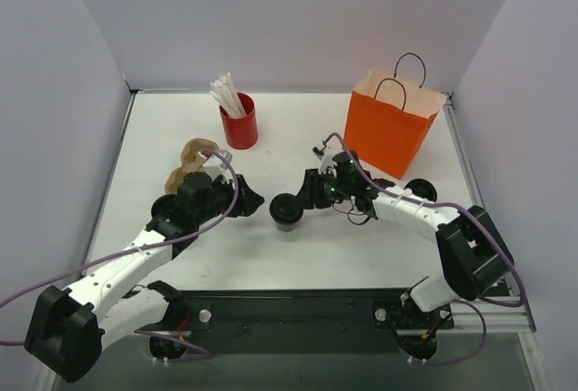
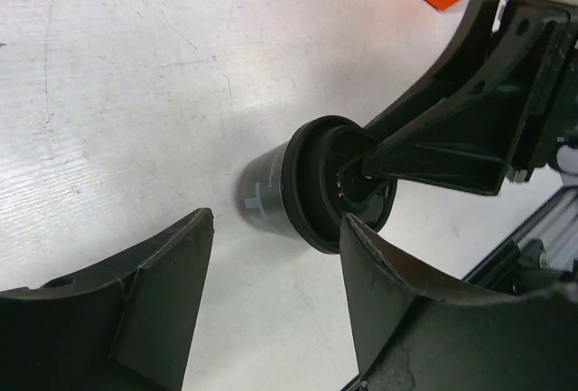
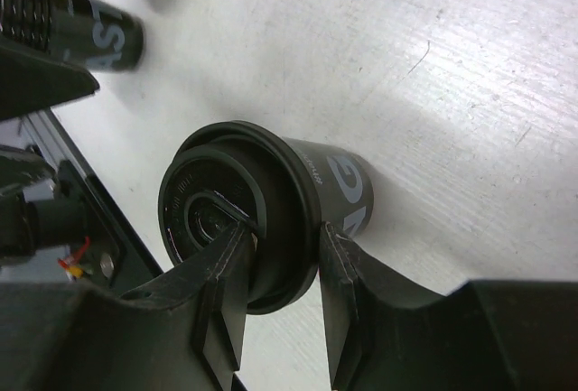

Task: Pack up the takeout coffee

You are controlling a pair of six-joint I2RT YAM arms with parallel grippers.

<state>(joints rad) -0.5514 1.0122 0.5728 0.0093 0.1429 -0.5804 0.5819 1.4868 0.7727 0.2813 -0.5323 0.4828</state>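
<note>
One takeout coffee cup [image 1: 286,212], dark with a black lid, stands on the white table between my two grippers. My right gripper [image 1: 303,199] is shut on its lid rim. In the right wrist view one finger [image 3: 226,265] lies in the lid's recess and the other presses the outside of the cup [image 3: 348,188]. My left gripper [image 1: 247,201] is open and empty just left of the cup. In the left wrist view the cup [image 2: 269,188] stands just ahead of the left gripper [image 2: 275,224]. A dark round thing [image 1: 421,190] behind the right arm may be the second cup.
An orange paper bag [image 1: 394,127] with handles stands open at the back right. A red cup of white sticks [image 1: 239,122] stands at the back centre. A brown cardboard carrier [image 1: 188,163] lies under the left arm. Grey walls enclose the table.
</note>
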